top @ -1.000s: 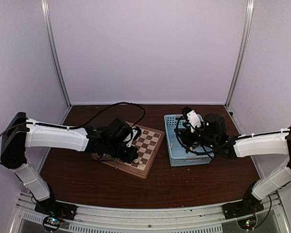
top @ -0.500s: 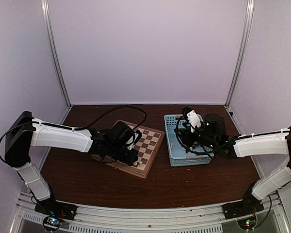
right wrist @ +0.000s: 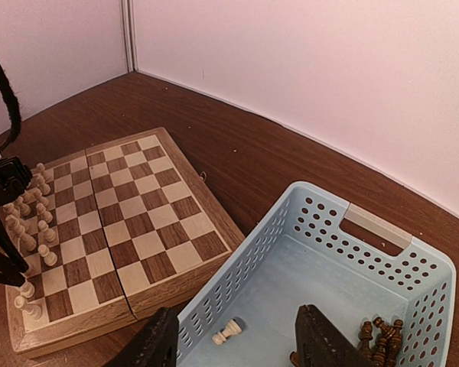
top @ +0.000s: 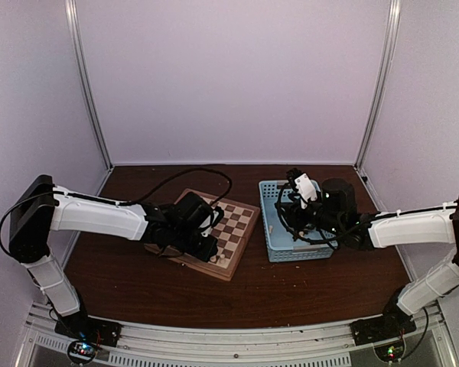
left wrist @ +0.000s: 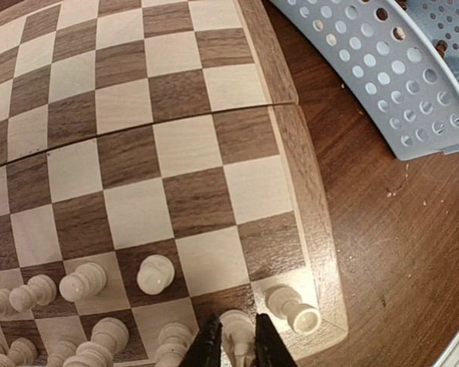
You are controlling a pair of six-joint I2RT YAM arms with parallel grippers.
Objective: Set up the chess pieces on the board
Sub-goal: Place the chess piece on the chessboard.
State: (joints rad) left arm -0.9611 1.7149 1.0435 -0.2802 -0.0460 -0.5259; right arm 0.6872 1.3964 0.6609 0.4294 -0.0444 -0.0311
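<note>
Chess pieces (left wrist: pixel 154 273), the white ones, crowd two rows along one board (left wrist: pixel 300 176) edge, other squares open. Left gripper (left wrist: pixel 237 348) narrow around a piece beside the corner, can't tell if it's pinching. Right gripper (right wrist: pixel 241 348) gapes empty over the basket (right wrist: pixel 237 264) beside the board.

Light: even, soft, pinkish | shadows: faint | left wrist: edges bowed | overhead: slightly soft

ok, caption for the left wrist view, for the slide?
Left gripper around a white piece on the edge row of the board, other white pieces alongside, blue basket beyond.
</note>
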